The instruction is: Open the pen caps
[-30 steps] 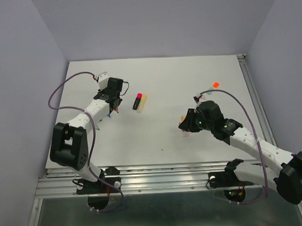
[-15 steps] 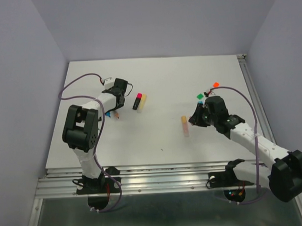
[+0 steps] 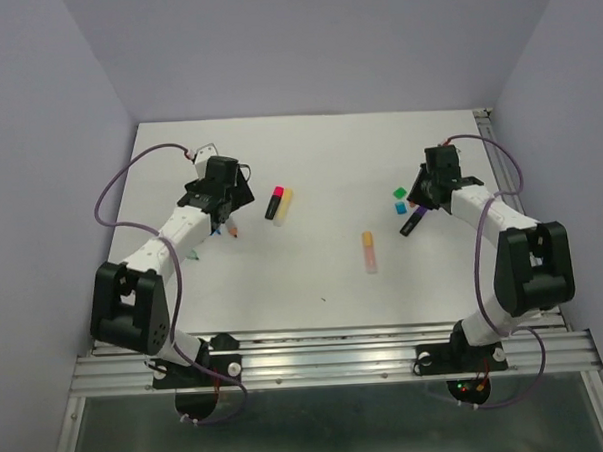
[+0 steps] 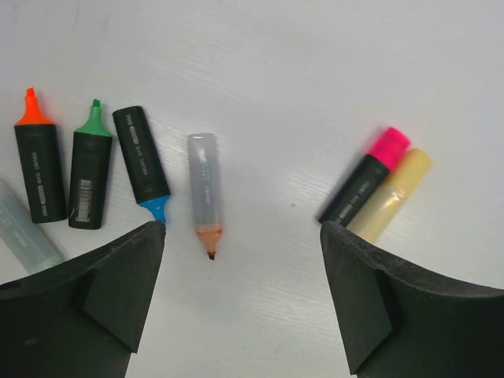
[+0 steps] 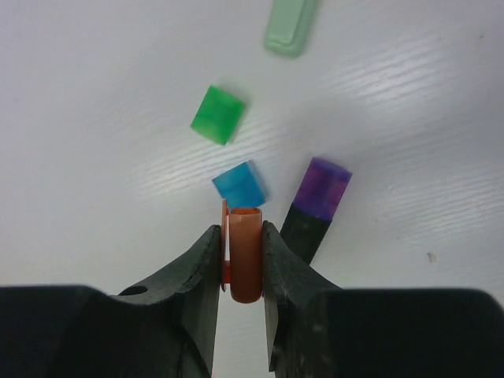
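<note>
Right pincer (image 5: 241,232) clamps orange cap (image 5: 245,268); left pincer (image 4: 242,230) spread above grey pen (image 4: 203,189)

Over on the right side of the table a green cap (image 5: 217,115) and a blue cap (image 5: 239,184) lay loose and close together, with a mint cap (image 5: 290,27) a little apart from them. A purple cap (image 5: 324,188) sat on its black pen, just beside the blue one. An orange cap (image 5: 246,268) was pinched in the right gripper (image 5: 241,244). On the left, a pink cap (image 4: 390,146) sat on its black pen.
</note>
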`<state>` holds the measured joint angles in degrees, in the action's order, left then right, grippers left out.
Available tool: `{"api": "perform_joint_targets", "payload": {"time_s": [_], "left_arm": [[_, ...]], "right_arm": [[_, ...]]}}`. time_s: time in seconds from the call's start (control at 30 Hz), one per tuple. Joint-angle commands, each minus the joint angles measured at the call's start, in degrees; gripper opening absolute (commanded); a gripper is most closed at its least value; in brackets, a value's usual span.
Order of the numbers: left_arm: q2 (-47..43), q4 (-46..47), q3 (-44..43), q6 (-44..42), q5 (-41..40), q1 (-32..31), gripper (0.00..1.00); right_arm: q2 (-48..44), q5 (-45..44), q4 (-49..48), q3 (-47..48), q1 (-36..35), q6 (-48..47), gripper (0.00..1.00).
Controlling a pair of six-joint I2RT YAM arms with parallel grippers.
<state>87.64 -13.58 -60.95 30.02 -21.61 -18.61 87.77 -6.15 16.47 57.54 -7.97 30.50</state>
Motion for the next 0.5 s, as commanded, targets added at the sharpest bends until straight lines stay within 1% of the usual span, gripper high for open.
{"api": "perform_joint_targets", "payload": {"time_s": [0.0, 0.07, 0.1, 0.2, 0.33, 0.47], "left_arm": [[-9.6, 8.5, 5.5, -5.0, 9.7, -1.3, 0.93], [-11.9, 10.4, 7.9, -5.7, 13.5, -1.5, 0.93], [-12.9, 11.6, 8.6, -6.0, 14.2, -1.5, 0.95], [-15.4, 11.9, 9.4, -6.8, 15.2, -1.5, 0.96], [-15.3, 12.4, 9.4, -7.4, 16.9, -1.6, 0.96], [-14.2, 13.3, 9.7, -8.1, 18.9, -2.2, 0.96]], "right_arm": [[4.9, -8.3, 1.9, 7.5, 2.1, -1.5, 0.04], [7.9, -9.6, 1.3, 8.6, 2.8, -1.5, 0.05], [9.0, -9.6, 1.3, 9.7, 3.0, -1.6, 0.05], [12.6, -9.0, 1.1, 11.1, 3.7, -2.3, 0.1], [14.9, -6.9, -0.9, 11.5, 3.7, -4.6, 0.1], [16.5, -7.5, -1.3, 13.1, 3.8, -5.7, 0.16]]}}
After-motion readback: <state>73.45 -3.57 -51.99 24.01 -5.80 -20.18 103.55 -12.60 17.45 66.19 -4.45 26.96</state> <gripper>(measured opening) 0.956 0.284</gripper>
